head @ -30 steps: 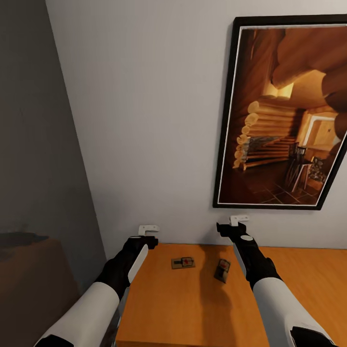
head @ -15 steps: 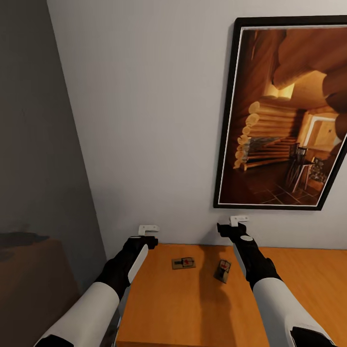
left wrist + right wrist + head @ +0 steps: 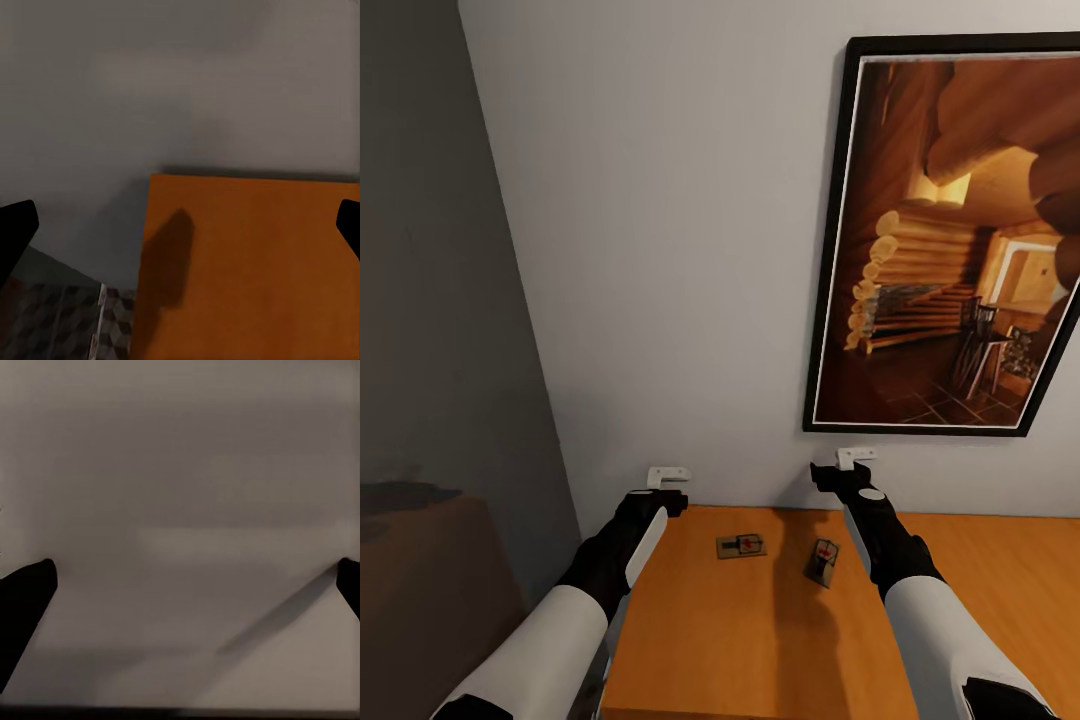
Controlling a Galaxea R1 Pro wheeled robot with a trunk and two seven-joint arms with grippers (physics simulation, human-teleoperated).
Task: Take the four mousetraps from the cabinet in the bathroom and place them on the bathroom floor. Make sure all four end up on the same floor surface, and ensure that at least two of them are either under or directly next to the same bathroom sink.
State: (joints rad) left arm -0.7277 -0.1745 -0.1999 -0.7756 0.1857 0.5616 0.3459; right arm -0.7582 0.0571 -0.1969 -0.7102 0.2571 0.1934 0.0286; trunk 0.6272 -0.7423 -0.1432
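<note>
Plainly, two tiny flat dark-brown mousetraps (image 3: 741, 546) (image 3: 821, 561) lie on the orange-brown wooden cabinet (image 3: 760, 640) top, below the framed cabin picture (image 3: 950, 240). Left gripper (image 3: 180, 232) and right gripper (image 3: 187, 585) fingers stand apart, empty. Light, stiff, probably snappy: pinch the long edges.

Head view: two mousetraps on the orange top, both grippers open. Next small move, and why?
Probably lower the open right gripper onto the tilted dark-brown mousetrap on the orange-brown wooden cabinet top: it lies just beside that arm, while the flat one sits between the arms.
</note>
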